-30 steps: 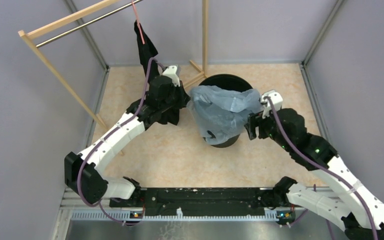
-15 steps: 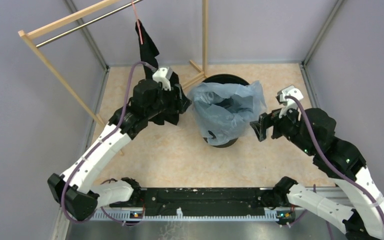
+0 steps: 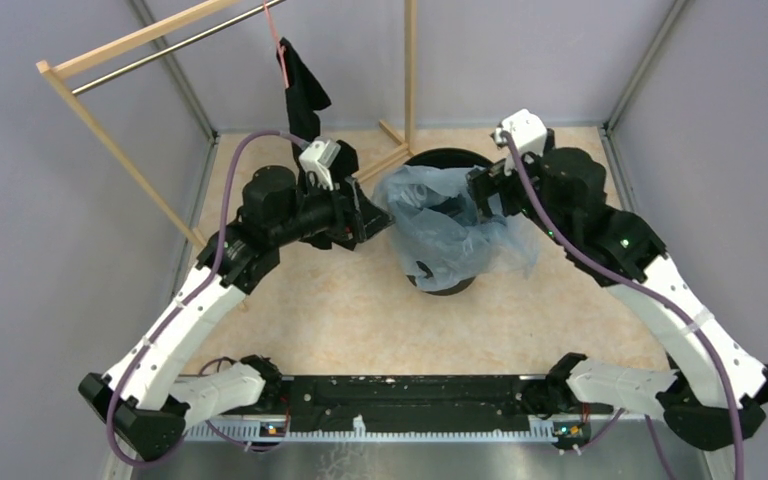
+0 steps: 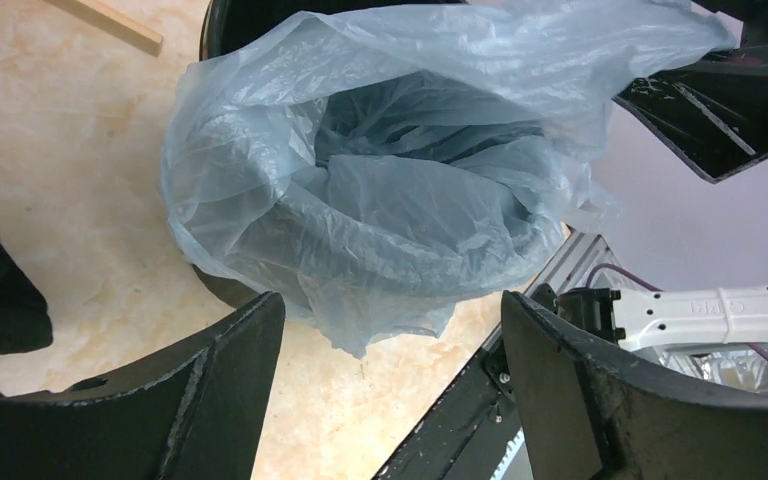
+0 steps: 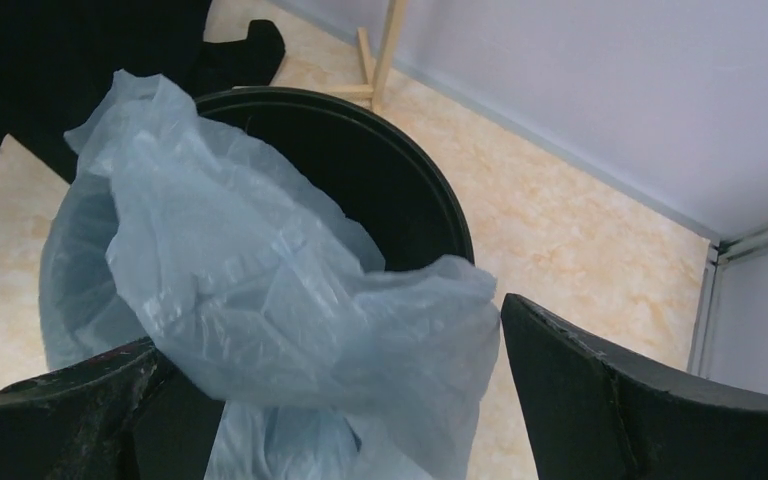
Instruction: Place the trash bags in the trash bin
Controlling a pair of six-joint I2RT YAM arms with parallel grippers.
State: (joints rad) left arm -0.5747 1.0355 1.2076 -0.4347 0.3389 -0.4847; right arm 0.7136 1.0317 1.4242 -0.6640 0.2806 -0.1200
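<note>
1. Roughly at the middle of the table [image 3: 340, 310] stands the trash bin [image 3: 448, 156], upright, with the far part of its black rim bare.
2. Draped over the bin's near and left rim is the trash bag [image 3: 438, 228], its mouth gaping upward. Part of the pale blue film sinks inside the bin, and the rest hangs down the outer wall, with 1 loose flap spilling past the bin's right side.
3. At the bag's left edge, the left gripper [image 3: 372, 218] points toward the bin with its jaws spread wide, clamped on nothing. In the left wrist view, its 2 fingers [image 4: 210, 400] frame the bag's lower fold with table showing between.
4. Over the bin's far-right rim, the right gripper [image 3: 477, 190] also has its jaws wide apart and grips nothing. In the right wrist view, crumpled film rises between its fingers [image 5: 600, 400]; whether it brushes the left one cannot be told.
5. Behind the left arm, a black garment [image 3: 305, 92] hangs from a wooden rack [image 3: 120, 45].
</note>
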